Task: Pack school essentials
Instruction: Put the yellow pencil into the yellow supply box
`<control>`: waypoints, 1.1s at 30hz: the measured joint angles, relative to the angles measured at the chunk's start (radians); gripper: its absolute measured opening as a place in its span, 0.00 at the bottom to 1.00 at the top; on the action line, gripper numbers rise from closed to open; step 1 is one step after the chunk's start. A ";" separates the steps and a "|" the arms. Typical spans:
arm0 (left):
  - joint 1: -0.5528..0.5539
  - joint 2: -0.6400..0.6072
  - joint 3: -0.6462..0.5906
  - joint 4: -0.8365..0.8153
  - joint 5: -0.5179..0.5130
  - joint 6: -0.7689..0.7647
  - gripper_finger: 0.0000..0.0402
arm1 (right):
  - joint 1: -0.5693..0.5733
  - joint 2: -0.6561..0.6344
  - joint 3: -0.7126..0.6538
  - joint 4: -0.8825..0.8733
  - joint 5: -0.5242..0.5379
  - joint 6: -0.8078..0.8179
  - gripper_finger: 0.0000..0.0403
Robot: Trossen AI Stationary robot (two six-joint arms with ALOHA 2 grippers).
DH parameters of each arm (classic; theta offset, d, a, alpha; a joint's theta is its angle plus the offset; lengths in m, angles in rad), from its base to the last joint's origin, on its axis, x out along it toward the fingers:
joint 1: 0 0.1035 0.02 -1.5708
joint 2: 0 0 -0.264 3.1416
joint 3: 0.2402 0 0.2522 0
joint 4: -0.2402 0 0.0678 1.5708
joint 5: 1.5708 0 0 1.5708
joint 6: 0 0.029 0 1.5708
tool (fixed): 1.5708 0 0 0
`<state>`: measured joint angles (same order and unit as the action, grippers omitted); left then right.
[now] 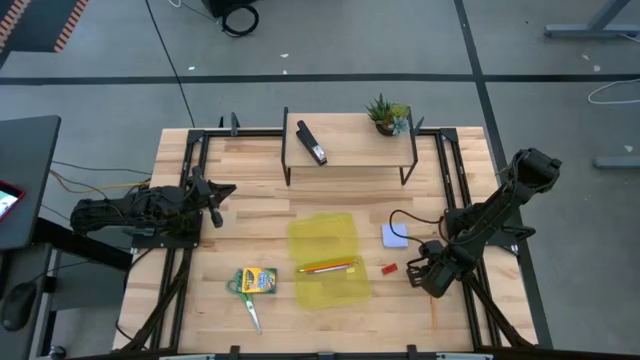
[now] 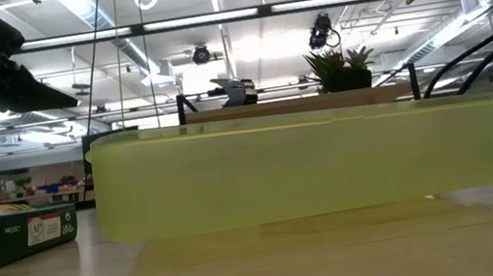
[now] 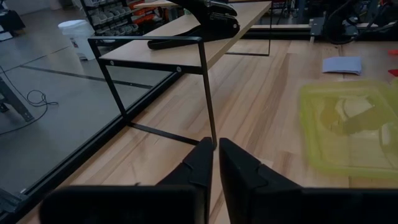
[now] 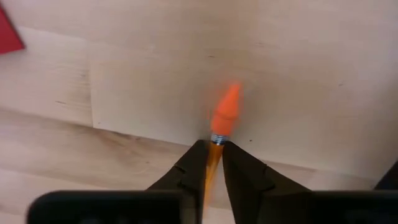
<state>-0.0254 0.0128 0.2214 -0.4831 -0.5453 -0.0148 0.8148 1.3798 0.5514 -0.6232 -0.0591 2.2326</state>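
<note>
**Right pincer grips pencil by open case**

Right pincer [image 4: 211, 155] pinches an orange pencil [image 4: 222, 121], eraser end fwd, over bare wood at lower right of the high view, near the small red piece [image 1: 389, 268] & the lavender notepad [image 1: 394, 235]. The open yellow-green case [image 1: 326, 260], frame centre, holds two more pencils [image 1: 328, 267]. Crayon box [image 1: 257, 281] & green-handled scissors [image 1: 247, 303] lie lower left on the surface [image 1: 240, 200]. Left pincer [image 3: 214, 163], pressed together & holding nothing, waits at left centre. Stapler [image 1: 312, 143] & potted plant [image 1: 387, 115] sit on the raised shelf [image 1: 350, 145], upper centre.
</note>
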 joint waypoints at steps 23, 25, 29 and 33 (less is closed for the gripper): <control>0.000 0.000 0.000 0.000 0.000 0.000 0.10 | -0.002 -0.009 0.081 -0.089 0.050 -0.039 0.09; 0.000 0.000 0.000 0.000 0.000 0.000 0.09 | -0.001 -0.009 0.086 -0.093 0.055 -0.046 0.09; 0.000 0.000 0.000 0.000 0.000 0.000 0.08 | -0.011 -0.010 0.100 -0.088 0.068 -0.061 0.09; 0.000 0.000 0.000 0.000 0.000 0.000 0.07 | -0.037 -0.010 0.109 -0.087 0.086 -0.092 0.09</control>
<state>-0.0254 0.0128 0.2214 -0.4831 -0.5453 -0.0147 0.7781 1.3697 0.6601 -0.7101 0.0268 2.1406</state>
